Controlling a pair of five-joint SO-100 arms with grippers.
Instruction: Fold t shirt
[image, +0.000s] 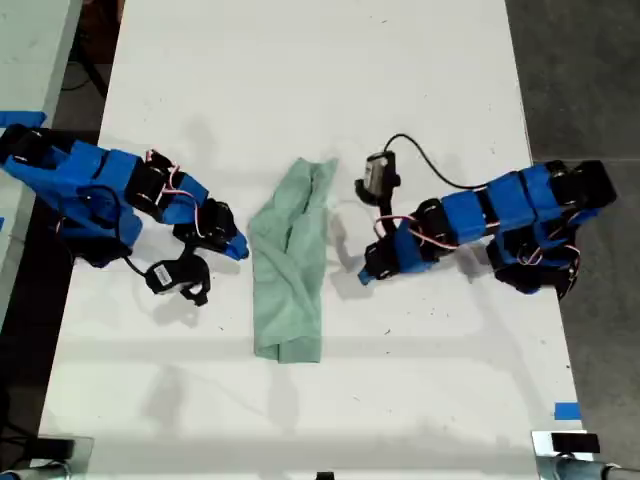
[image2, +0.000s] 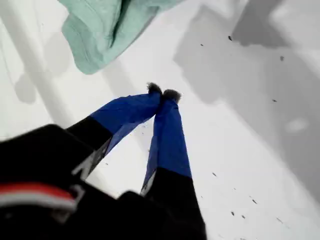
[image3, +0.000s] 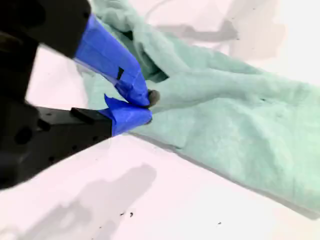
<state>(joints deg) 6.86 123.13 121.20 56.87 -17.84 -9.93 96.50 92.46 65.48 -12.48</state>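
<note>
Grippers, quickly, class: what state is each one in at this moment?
My first gripper: shut, holding nothing, over bare table.
My second gripper: shut at the edge of the t shirt; whether it pinches cloth cannot be told.

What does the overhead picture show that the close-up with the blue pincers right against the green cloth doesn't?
Only the exterior view shows both arms, the whole t shirt bunched lengthwise, and the table edges. Only the second wrist view shows my second gripper closed, its tips against a fold of cloth. Both show the mint cloth on the white table.
</note>
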